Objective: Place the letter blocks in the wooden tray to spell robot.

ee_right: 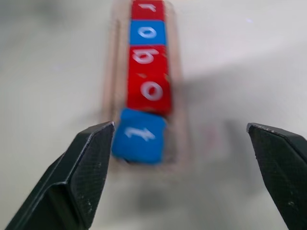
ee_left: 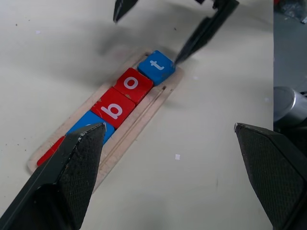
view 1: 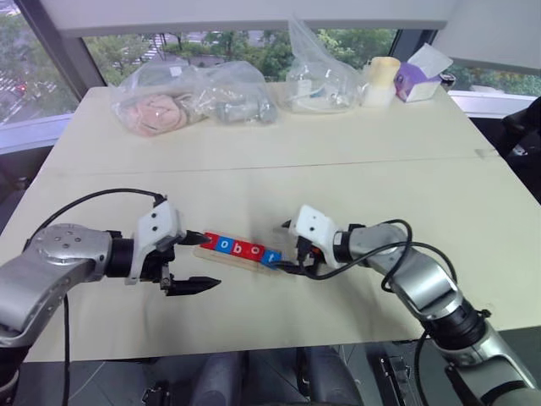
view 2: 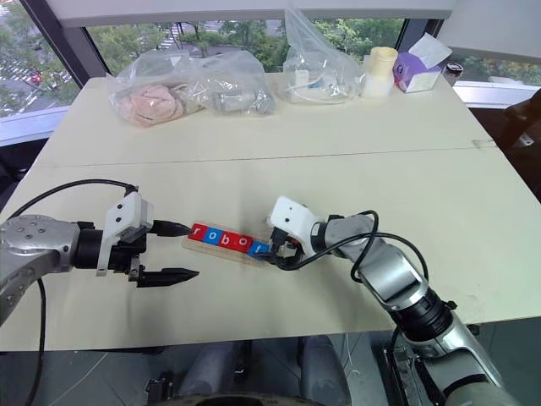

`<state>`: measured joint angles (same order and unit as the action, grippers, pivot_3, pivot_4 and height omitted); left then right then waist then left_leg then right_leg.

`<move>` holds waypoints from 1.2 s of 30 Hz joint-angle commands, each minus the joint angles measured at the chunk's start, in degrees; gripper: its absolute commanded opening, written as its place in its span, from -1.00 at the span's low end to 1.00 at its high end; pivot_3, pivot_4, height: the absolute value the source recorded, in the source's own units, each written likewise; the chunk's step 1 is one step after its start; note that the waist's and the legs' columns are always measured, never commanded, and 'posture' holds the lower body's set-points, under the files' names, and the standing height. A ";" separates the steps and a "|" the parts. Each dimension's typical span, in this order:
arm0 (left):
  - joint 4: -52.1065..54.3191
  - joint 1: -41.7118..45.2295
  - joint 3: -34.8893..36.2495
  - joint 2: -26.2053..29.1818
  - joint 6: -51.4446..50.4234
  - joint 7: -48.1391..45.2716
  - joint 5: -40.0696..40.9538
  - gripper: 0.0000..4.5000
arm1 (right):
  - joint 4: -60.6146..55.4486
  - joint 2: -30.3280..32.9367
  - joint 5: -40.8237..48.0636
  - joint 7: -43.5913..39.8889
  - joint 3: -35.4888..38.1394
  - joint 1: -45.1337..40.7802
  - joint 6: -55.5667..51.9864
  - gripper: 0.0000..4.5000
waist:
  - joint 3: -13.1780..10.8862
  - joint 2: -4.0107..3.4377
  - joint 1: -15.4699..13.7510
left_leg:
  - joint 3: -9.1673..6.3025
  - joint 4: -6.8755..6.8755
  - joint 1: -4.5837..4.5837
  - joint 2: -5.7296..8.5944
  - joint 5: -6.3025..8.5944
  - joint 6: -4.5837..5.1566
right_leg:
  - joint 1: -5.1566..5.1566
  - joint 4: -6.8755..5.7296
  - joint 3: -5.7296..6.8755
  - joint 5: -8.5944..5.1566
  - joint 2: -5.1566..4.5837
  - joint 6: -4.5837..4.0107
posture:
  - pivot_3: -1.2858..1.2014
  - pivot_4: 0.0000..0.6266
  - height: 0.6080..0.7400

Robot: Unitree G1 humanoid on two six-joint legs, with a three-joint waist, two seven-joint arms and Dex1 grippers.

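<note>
The wooden tray lies near the table's front middle. The letter blocks sit in it in a row: red r, blue o, red b, red o, blue t. The t block at the right end sits slightly askew from the row. My right gripper is open at that end, one fingertip close beside the t block, holding nothing. At the tray's left end my left gripper is open and empty, one finger by the r end, the other off the tray to the front.
Clear plastic bags with soft items lie along the far edge. Another bag, a pale cup and a purple tissue box stand at the far right. A seam crosses the table.
</note>
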<state>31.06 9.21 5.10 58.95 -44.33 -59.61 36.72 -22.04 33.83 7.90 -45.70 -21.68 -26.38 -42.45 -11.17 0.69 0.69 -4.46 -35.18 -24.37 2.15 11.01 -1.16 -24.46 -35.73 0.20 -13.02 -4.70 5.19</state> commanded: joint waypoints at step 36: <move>-2.53 1.28 -0.44 0.18 1.83 -0.85 -1.33 1.00 | -2.55 -2.20 2.77 -3.26 4.84 0.94 3.62 0.98 | 0.01 0.02 0.08 | 0.09 -0.05 0.04 -0.01 -0.01 0.00 | 0.00 -0.18 0.00 0.00 0.03 0.00 | 0.03 -0.52 1.00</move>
<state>28.09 10.46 3.49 58.46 -43.36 -59.86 35.53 -20.50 32.29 7.74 -47.75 -17.49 -25.85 -36.83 -11.16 0.71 0.76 -4.40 -35.23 -24.33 2.13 11.00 -1.16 -24.45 -35.91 0.21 -13.03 -4.66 5.19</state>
